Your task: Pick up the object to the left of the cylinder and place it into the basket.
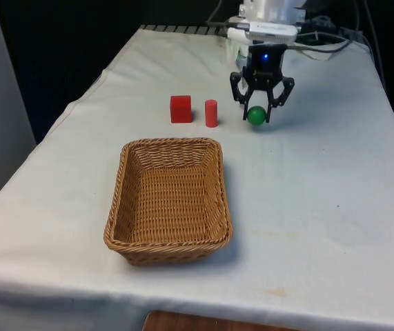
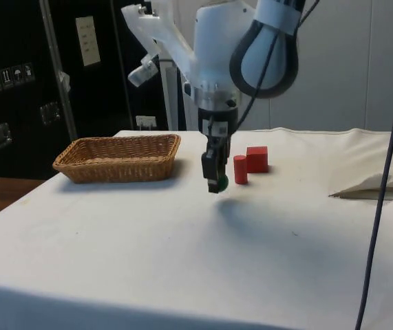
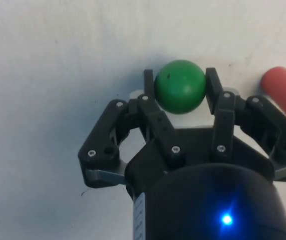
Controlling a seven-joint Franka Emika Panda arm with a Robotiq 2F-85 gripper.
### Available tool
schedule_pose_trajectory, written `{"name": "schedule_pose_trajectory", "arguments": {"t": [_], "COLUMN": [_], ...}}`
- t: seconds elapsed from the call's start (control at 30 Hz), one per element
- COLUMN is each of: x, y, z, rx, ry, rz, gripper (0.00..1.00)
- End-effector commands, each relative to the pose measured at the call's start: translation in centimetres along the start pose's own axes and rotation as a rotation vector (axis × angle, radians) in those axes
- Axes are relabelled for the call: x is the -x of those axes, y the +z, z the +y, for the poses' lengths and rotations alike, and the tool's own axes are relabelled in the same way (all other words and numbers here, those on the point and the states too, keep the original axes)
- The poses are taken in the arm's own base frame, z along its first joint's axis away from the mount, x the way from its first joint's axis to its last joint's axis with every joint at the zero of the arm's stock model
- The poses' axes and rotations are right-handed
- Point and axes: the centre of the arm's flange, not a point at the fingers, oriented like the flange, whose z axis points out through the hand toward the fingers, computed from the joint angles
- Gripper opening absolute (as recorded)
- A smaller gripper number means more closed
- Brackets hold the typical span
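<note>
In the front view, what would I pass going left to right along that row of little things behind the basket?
Red cube → red cylinder → green ball, held between the fingers of the gripper.

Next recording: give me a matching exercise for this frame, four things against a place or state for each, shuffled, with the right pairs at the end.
Things:
1. green ball
2. red cylinder
3. red cube
4. basket

Places or states:
A. stands upright between the other two small things
B. woven, with nothing in it
C. between the fingers of the gripper
D. farthest toward the front view's left in the row

Pairs: 1-C, 2-A, 3-D, 4-B
</note>
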Motion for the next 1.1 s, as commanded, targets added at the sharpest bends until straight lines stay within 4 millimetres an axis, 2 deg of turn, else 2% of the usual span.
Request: {"name": "schedule_pose_trajectory", "arguments": {"t": [0.0,0.4,0.63,0.73,1.0,1.07], "x": [-0.3,-3.4,-6.3,-6.7,-9.7,-9.9], "y": [-0.3,-2.4,-3.7,-3.7,-4.5,-4.5], "z": [0.2,1.5,3.3,3.6,5.5,5.6], "rx": [0.001,-0.001,0.010,0.021,0.039,0.055], "ry": [-0.002,0.002,0.005,0.005,0.007,0.009], "rz": [-0.006,0.008,0.010,0.017,0.019,0.024], "gripper": [0.00,0.00,0.00,0.00,0.00,0.00]}}
